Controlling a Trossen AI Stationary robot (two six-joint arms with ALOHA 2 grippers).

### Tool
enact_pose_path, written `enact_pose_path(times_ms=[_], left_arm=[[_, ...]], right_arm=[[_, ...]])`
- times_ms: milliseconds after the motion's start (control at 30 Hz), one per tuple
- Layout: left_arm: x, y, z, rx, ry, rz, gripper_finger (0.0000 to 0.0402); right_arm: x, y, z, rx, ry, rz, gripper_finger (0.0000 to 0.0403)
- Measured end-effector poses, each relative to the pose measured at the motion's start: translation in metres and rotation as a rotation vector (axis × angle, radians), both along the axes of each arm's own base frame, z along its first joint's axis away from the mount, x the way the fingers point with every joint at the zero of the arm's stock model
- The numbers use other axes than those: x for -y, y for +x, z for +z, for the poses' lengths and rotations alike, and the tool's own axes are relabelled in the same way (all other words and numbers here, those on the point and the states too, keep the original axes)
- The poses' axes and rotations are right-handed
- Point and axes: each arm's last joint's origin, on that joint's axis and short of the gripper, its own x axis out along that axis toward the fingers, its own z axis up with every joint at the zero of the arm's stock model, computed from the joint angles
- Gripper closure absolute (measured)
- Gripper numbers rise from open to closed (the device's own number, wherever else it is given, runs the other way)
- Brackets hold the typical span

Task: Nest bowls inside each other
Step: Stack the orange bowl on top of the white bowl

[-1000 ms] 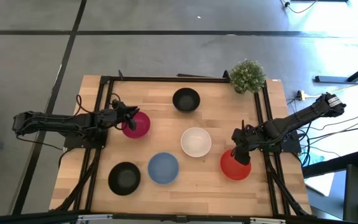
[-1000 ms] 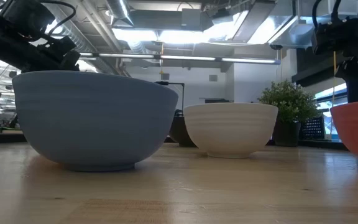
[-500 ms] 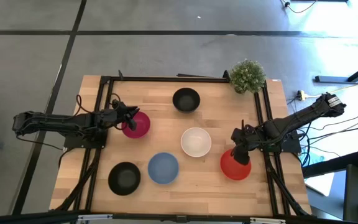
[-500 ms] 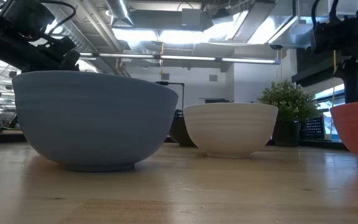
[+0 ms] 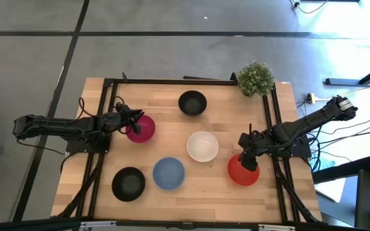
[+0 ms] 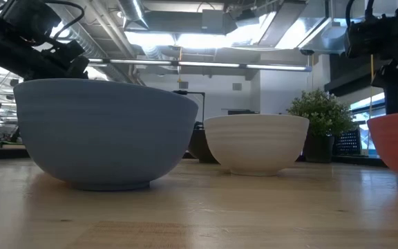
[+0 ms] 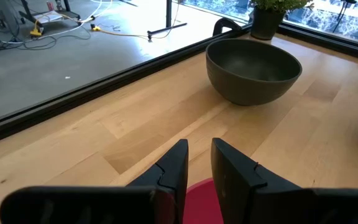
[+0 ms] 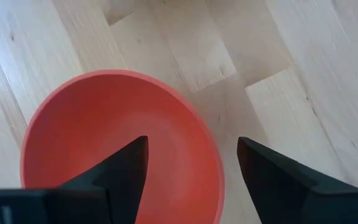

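A magenta-pink bowl (image 5: 142, 128) stands at the table's left. My left gripper (image 5: 131, 125) is nearly shut above its left part. A red bowl (image 5: 243, 171) stands at the right. My right gripper (image 5: 249, 159) hangs open over its far rim (image 8: 215, 163), one finger (image 8: 128, 167) over the hollow and the other (image 8: 271, 168) outside. I see no touch there. A black bowl (image 5: 192, 102), a white bowl (image 5: 202, 146), a blue bowl (image 5: 169, 173) and a second black bowl (image 5: 128, 183) stand apart on their bases. My left gripper has no rim between its two fingers. The fingers come slanting from the table's left.
A small green potted plant (image 5: 256, 78) stands at the far right corner. Black frame rails (image 5: 101, 115) run along the table's left, right and far edges. Bare wood lies between the bowls. In the low view the blue bowl (image 6: 102, 131) hides the magenta-pink one.
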Motion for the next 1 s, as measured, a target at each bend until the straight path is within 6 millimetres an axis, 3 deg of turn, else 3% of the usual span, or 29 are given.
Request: enact_pose_path(times_ms=[800, 1000], left_arm=[[0.000, 0.000, 0.001, 0.034, -0.031, 0.008, 0.0337], [0.000, 0.000, 0.001, 0.078, -0.080, 0.030, 0.0337]], right_arm=[[0.004, -0.003, -0.002, -0.018, -0.070, -0.027, 0.0155], [0.005, -0.006, -0.019, -0.035, -0.069, -0.039, 0.0155]])
